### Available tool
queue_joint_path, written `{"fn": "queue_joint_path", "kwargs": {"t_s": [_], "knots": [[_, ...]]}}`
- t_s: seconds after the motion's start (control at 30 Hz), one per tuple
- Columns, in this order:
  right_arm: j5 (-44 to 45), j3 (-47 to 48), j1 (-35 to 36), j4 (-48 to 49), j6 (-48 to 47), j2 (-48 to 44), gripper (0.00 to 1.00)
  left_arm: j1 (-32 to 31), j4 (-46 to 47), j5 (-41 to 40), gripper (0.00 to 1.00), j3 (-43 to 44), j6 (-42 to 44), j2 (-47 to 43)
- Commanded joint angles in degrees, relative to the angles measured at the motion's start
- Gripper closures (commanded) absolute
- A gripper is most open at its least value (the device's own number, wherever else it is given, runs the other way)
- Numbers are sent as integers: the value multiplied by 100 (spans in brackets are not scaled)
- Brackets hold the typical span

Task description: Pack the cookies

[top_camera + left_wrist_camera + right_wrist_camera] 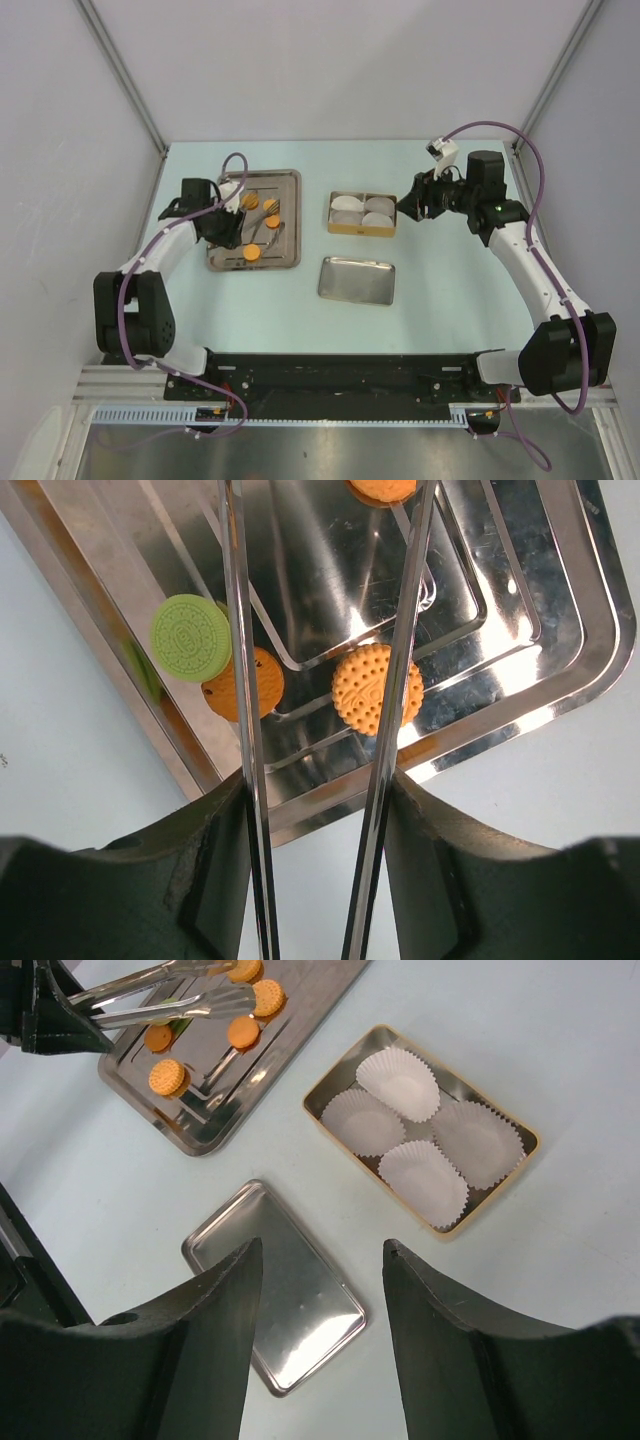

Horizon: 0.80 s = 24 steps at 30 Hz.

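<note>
The tabletop (440, 300) carried three things in front of you: a large steel tray (288, 245) on the left, a shallow box (362, 231) in the middle, and a small steel tray (357, 280) nearer to you, with nothing in it.

Your right claw (322, 1250) hung near the right end of the box, its fingers well apart and nothing between them. Your left claw (315, 810) was closed on a pair of long metal tongs (241, 680), whose two blades reached out over the large tray.

Four white paper liners (400, 1080) sat in the box, each one unfilled. The cookies (377, 688) were all on the large tray: several orange ones, and one green cookie (190, 637) that lay partly on top of an orange one. Whether the tips of the tongs already touched a cookie, I cannot tell.

I judge the cookies to be light, stiff and brittle, and likely to slide on the smooth steel. You should take each one across the disc, by its edges, with gentle pressure.
</note>
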Motion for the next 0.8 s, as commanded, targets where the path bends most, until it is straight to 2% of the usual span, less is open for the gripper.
{"fn": "queue_joint_path", "kwargs": {"t_s": [0.0, 0.4, 0.77], "knots": [[-27, -16, -18, 79, -100, 6, 44, 27, -1, 81, 46, 372, 123, 123], [-54, -34, -18, 70, -135, 41, 45, -78, -89, -42, 46, 794, 159, 642], [-80, -43, -18, 52, -153, 67, 45, -192, 8, -227, 46, 830, 185, 730]]}}
